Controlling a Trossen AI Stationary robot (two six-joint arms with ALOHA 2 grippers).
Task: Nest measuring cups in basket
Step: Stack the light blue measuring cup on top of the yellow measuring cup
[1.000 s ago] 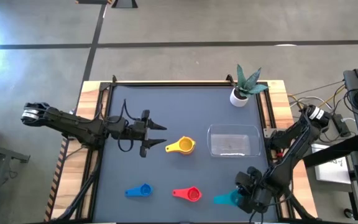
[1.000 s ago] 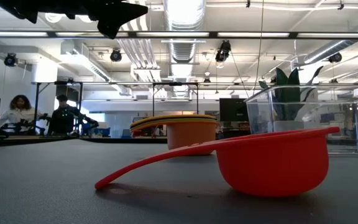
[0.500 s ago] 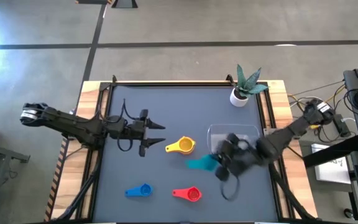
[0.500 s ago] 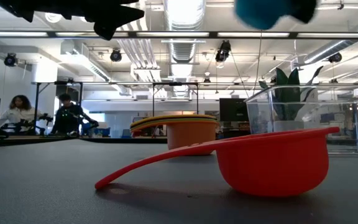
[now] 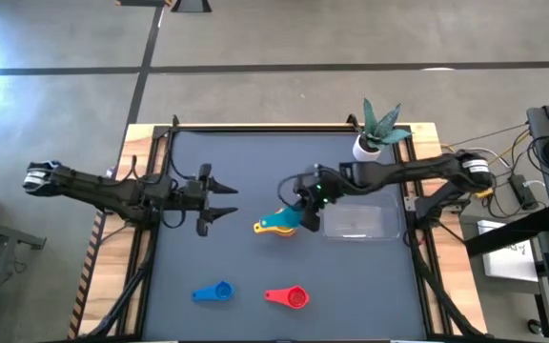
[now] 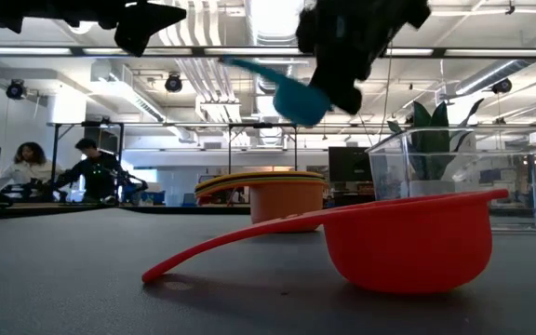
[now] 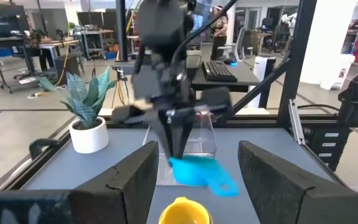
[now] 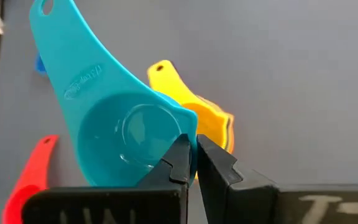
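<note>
My right gripper (image 5: 305,202) reaches in from the table's right and is shut on the teal measuring cup (image 8: 114,130), which hangs in the air just over a nested stack topped by the yellow cup (image 5: 282,221). In the low view the teal cup (image 6: 296,95) floats above that stack (image 6: 273,195). The blue cup (image 5: 214,292) and the red cup (image 5: 289,297) rest open side up near the near edge. The clear basket (image 5: 355,217) stands right of the stack. My left gripper (image 5: 223,199) waits open, left of the stack, touching nothing. My right gripper pinches the teal cup's bowl rim (image 8: 188,123) on the side away from the handle, one finger (image 8: 180,158) at the bowl's inner side and the other outside. It comes slanting down from the table's right. The cup is lifted clear and tilted, handle (image 6: 242,65) raised.
A white pot with a green plant (image 5: 370,141) stands near the far right corner, behind the basket. Dark mat lies bare between the left gripper and the near cups. People sit at desks beyond the table (image 6: 59,172).
My right gripper has carried the teal cup up from the near right corner and across toward the table's middle, ending over the yellow-topped stack beside the basket. The cup stayed in its hold. My left gripper has drawn back a little toward the table's left.
</note>
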